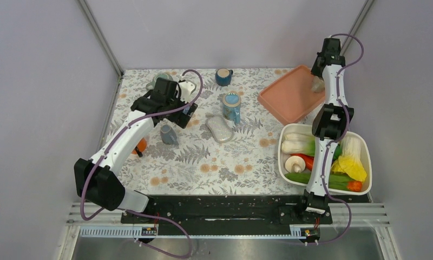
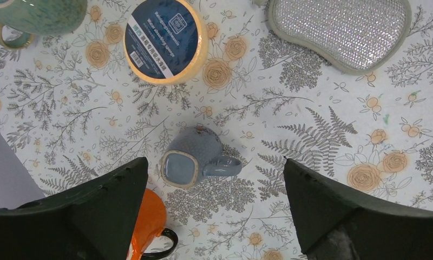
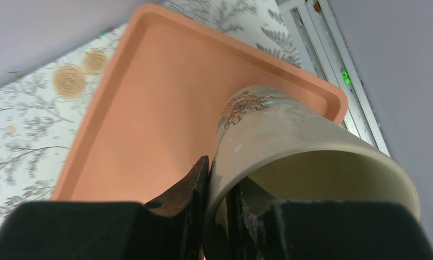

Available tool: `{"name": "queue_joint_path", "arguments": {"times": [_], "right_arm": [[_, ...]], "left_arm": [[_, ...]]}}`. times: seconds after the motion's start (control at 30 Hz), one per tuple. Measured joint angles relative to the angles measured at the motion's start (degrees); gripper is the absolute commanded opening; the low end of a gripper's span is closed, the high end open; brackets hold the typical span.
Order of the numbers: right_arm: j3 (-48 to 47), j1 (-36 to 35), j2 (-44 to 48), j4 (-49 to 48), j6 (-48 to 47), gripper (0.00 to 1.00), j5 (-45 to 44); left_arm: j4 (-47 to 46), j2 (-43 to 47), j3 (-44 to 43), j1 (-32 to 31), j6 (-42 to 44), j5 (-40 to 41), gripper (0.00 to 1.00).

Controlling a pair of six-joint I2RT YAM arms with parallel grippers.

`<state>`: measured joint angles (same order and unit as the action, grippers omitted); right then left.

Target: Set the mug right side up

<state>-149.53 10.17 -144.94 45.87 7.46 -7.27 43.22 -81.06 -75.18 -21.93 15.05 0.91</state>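
Jaws on your left gripper (image 2: 215,165) stand wide apart and hold nothing, above the grey-blue mug (image 2: 195,160). The mug sits base-up on the floral surface (image 2: 312,135), mid-frame in the left wrist view. On your right gripper (image 3: 221,181), the jaws pinch the wall of a beige cup (image 3: 290,135) over the pink tray (image 3: 149,108).
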Motion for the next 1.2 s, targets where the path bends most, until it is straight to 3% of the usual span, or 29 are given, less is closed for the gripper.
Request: {"name": "queue_joint_path", "arguments": {"times": [0.27,0.3,0.4,0.5,0.77,0.9,1.1,1.2], "right_arm": [[0.00,2.32,-1.40,0.31,3.76,0.00,-0.04],[-0.02,2.49,-1.40,0.37,4.33,0.07,0.22],[-0.07,2.97,-1.40,0.33,5.68,0.44,0.96],[-0.11,3.15,-1.42,0.42,6.73,0.63,1.16],[-0.04,3.28,-1.40,-1.81,7.80,0.77,3.56],[0.09,3.28,-0.98,-2.12,7.72,0.99,4.15],[4.28,3.26,5.95,-1.25,5.73,1.00,5.46],[5.27,3.06,11.26,-0.52,3.74,1.00,7.89]], "left_arm": [[-1.51,-0.02,0.09,2.69,0.17,-1.81,0.99],[-1.62,-0.02,0.17,2.95,0.20,-2.14,0.99],[-1.92,-0.02,0.63,3.72,0.52,-3.17,0.99],[-2.10,-0.02,1.05,4.22,1.16,-4.09,0.99],[-2.19,-0.02,1.51,4.72,1.51,-5.60,0.99],[-1.42,-0.07,1.38,5.68,0.00,-8.28,0.99],[1.22,-0.02,1.36,9.20,-2.54,-11.15,0.99],[4.26,-0.02,1.14,9.77,4.48,-13.94,0.98]]}}
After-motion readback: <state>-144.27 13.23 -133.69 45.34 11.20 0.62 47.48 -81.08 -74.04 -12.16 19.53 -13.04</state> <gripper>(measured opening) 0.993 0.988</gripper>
